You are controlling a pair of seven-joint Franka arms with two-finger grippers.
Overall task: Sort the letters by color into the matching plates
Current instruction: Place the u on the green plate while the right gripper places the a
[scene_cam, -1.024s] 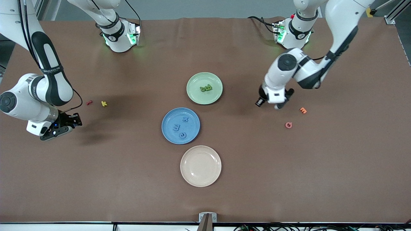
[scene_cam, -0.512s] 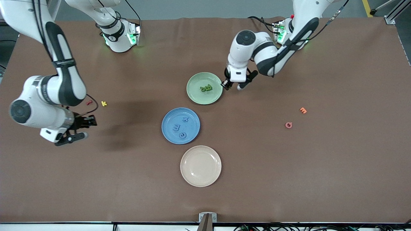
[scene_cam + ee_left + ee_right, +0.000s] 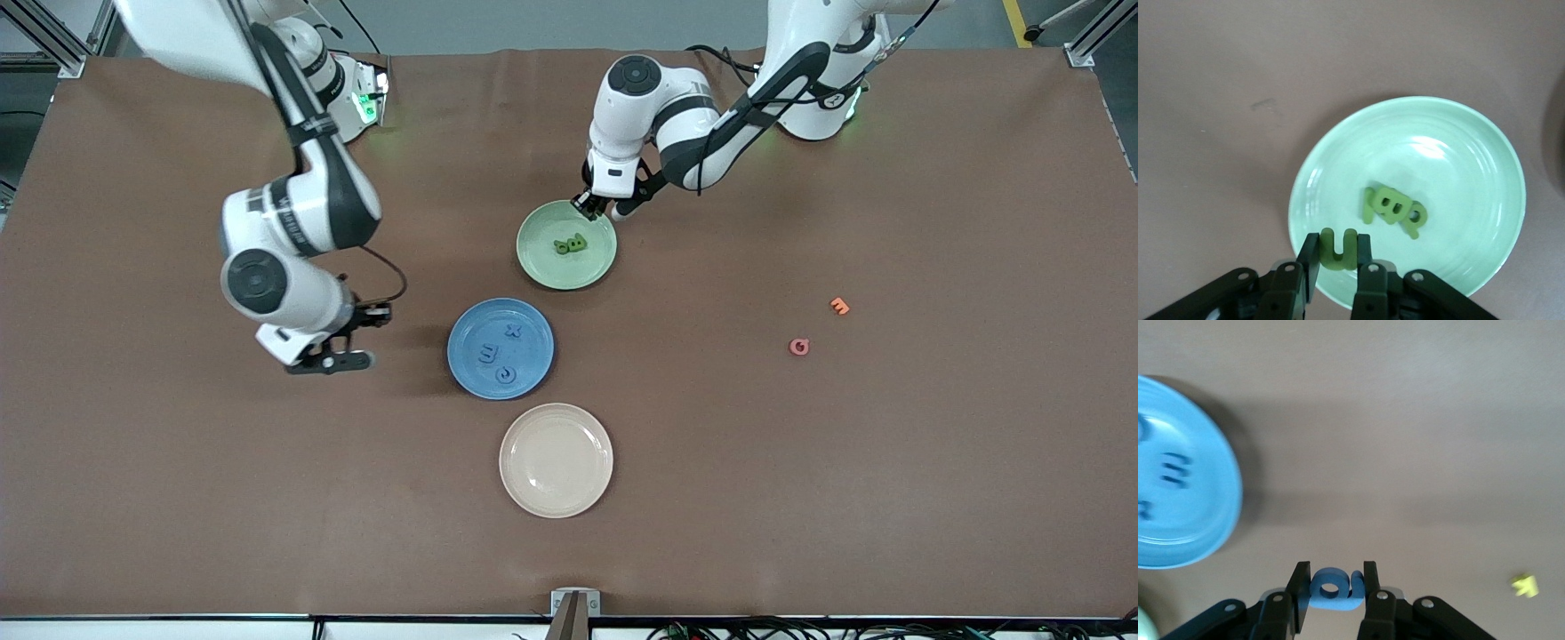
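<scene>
In the front view the left gripper [image 3: 597,206] hangs over the rim of the green plate [image 3: 544,265], at the edge toward the robots' bases, and the right gripper [image 3: 342,342] hangs over bare table beside the blue plate [image 3: 535,313], toward the right arm's end. Green letters [image 3: 570,244] lie clustered together in the green plate, and three blue letters [image 3: 487,354] lie apart from one another in the blue plate. The blue plate sits nearer the camera than the green one, and a beige plate [image 3: 556,460] sits nearer still. An orange letter [image 3: 839,306] and a pink letter [image 3: 799,347] lie on the table toward the left arm's end, well apart from the plates. In the left wrist view the fingers [image 3: 1306,263] are clamped on a green U [image 3: 1338,249], held over the green plate's rim [image 3: 1305,187], with the clustered green letters [image 3: 1395,210] lying near the middle of the dish. In the right wrist view the fingers [image 3: 1297,590] are clamped on a blue letter [image 3: 1333,589] with a round hole in it, held over the bare table; the blue plate [image 3: 1201,520] shows near by with dark letters on it, and a yellow letter [image 3: 1525,585] lies on the table apart from it.
</scene>
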